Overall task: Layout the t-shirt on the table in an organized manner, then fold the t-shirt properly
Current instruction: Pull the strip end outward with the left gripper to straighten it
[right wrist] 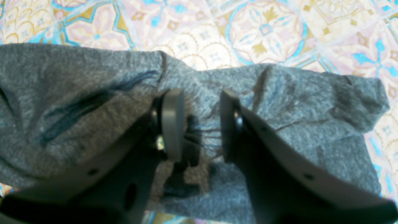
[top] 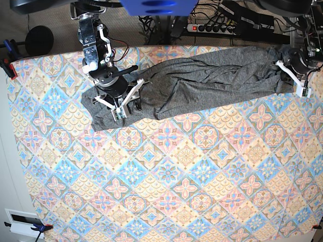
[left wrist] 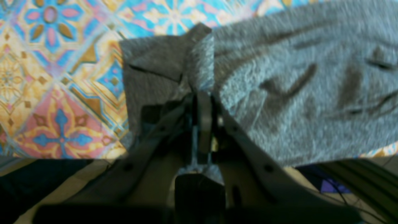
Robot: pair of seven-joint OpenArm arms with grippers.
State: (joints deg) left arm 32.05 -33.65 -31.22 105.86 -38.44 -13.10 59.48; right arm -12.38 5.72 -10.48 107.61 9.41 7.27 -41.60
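Observation:
The dark-grey t-shirt lies stretched in a wrinkled band along the far side of the table. My left gripper is at the garment's right end in the base view. In the left wrist view it is shut on a pinched fold of the t-shirt, lifted above the patterned table. My right gripper hovers over the shirt's left end. In the right wrist view it is open, its fingers apart just over the bunched t-shirt, with the table beyond.
Behind the table's far edge lie a power strip and tangled cables. A red clamp grips the table's left corner, next to a black round object. A white box sits off the near left corner.

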